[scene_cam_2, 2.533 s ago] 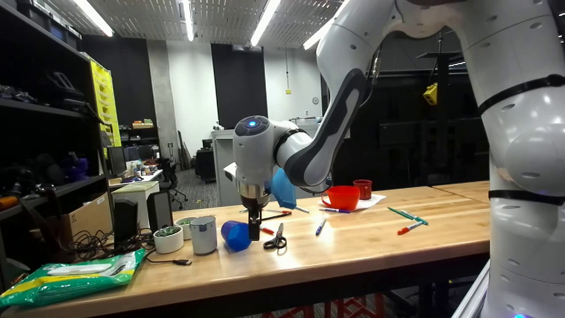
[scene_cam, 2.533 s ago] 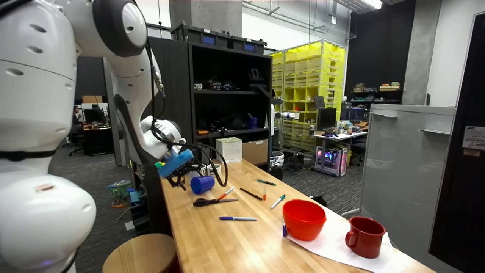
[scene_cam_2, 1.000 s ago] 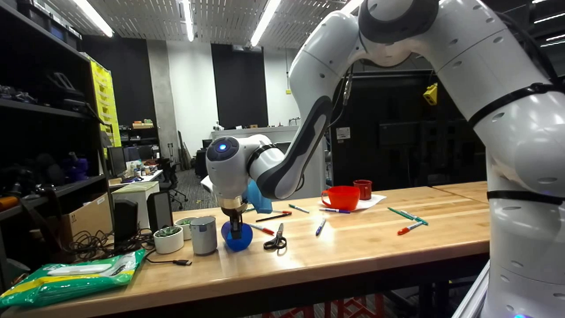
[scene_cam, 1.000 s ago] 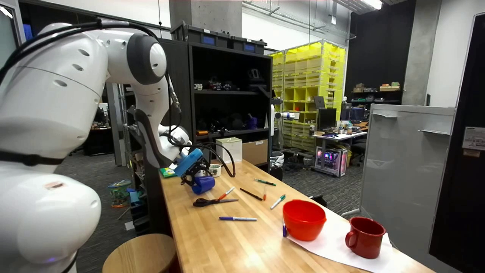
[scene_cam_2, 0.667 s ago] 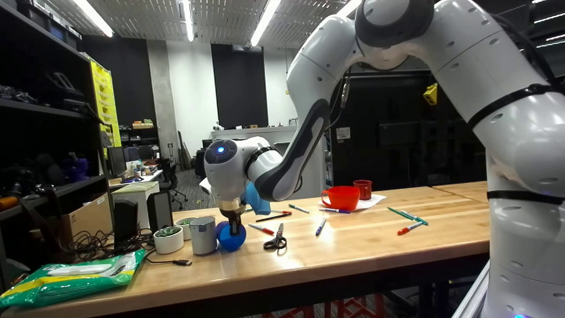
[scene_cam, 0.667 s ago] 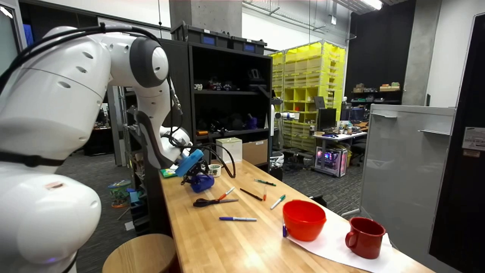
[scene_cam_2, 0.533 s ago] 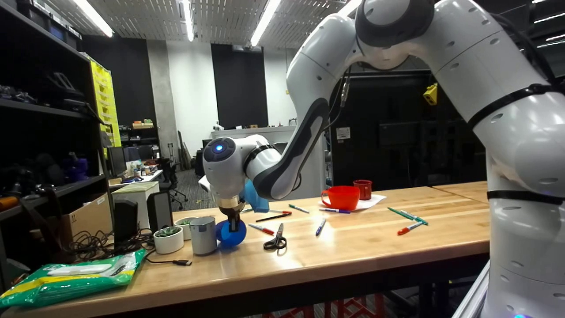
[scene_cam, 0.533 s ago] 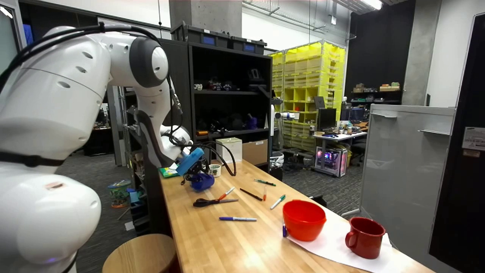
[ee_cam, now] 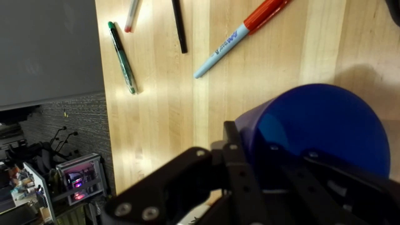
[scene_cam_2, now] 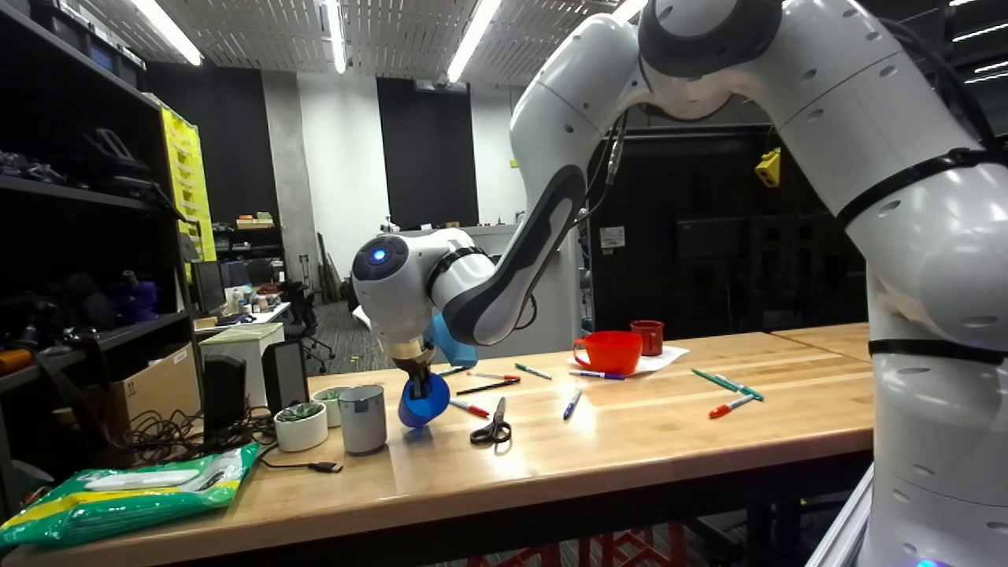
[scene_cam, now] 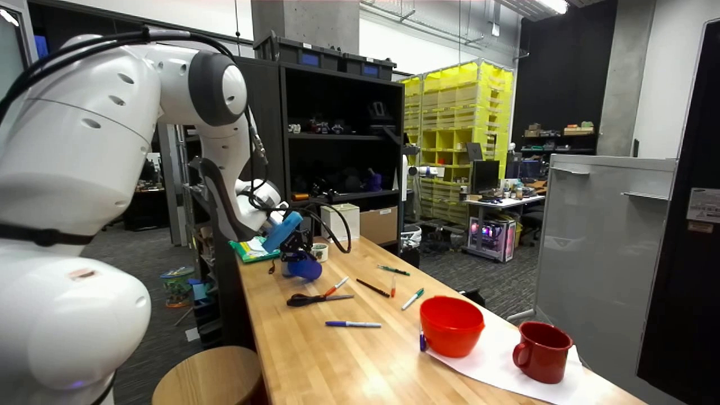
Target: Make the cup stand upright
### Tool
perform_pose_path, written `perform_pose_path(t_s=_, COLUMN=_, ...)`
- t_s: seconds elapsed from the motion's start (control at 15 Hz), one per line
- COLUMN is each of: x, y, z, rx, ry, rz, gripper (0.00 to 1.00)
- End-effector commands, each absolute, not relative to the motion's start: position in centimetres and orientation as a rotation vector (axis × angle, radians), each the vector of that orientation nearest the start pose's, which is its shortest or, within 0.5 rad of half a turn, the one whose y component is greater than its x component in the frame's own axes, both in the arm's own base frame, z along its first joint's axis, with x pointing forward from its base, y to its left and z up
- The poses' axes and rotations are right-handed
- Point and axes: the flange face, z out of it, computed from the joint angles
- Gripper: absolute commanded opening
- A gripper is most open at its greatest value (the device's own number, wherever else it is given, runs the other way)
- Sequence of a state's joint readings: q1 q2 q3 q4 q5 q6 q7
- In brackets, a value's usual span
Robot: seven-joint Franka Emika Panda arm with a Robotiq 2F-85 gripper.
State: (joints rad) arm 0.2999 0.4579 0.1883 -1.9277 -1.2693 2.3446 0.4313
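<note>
The blue cup (scene_cam_2: 425, 405) is tilted, neither flat on its side nor upright, with its mouth toward the gripper. In both exterior views it hangs under my gripper (scene_cam_2: 422, 387), and a shadow lies on the wood below it. Whether its base touches the table I cannot tell. In the wrist view the cup (ee_cam: 325, 125) opens toward the camera. One of the dark fingers (ee_cam: 232, 134) lies along the outside of its wall and the other reaches inside, so the gripper (ee_cam: 251, 140) is shut on the wall. The inner fingertip is hard to make out in the dark interior.
A grey mug (scene_cam_2: 363, 421) and white planters (scene_cam_2: 301, 429) stand close beside the cup. Scissors (scene_cam_2: 492, 429) and an orange-capped marker (ee_cam: 237, 37) lie nearby. Farther along are a red bowl (scene_cam: 451, 329) and a dark red mug (scene_cam: 543, 354). A green packet (scene_cam_2: 142, 488) lies near the table edge.
The gripper has come over to the cup, which lay on its side, and closed on its wall. In the last half second the cup has risen, tilted and come away from the grey mug.
</note>
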Motion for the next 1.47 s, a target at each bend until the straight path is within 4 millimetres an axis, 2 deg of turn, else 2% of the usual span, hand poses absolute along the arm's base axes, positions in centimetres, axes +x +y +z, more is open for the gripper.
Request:
perform_pose_path(t_s=0.0, x=55.0, y=26.9, z=28.4, rx=2.141, ry=1.094, rz=0.352, gripper=0.00)
perform_pose_path(t_s=0.27, x=54.5, y=25.9, z=32.3, rx=2.294, ry=1.062, rz=0.249, gripper=0.02)
perform_pose_path(t_s=0.47, x=54.8, y=24.1, z=35.3, rx=2.485, ry=1.055, rz=0.202, gripper=0.02)
perform_pose_path(t_s=0.6, x=54.9, y=21.9, z=36.8, rx=2.610, ry=1.015, rz=0.172, gripper=0.02)
perform_pose_path(t_s=0.73, x=54.9, y=18.9, z=37.9, rx=2.737, ry=0.937, rz=0.130, gripper=0.02)
perform_pose_path(t_s=0.93, x=54.9, y=14.8, z=38.5, rx=2.903, ry=0.848, rz=0.132, gripper=0.02)
perform_pose_path(t_s=1.07, x=55.3, y=12.8, z=38.5, rx=2.998, ry=0.813, rz=0.166, gripper=0.02)
perform_pose_path(t_s=1.27, x=57.0, y=11.8, z=37.7, rx=3.115, ry=0.768, rz=0.234, gripper=0.02)
perform_pose_path(t_s=1.4, x=58.4, y=11.7, z=36.6, rx=3.164, ry=0.710, rz=0.198, gripper=0.02)
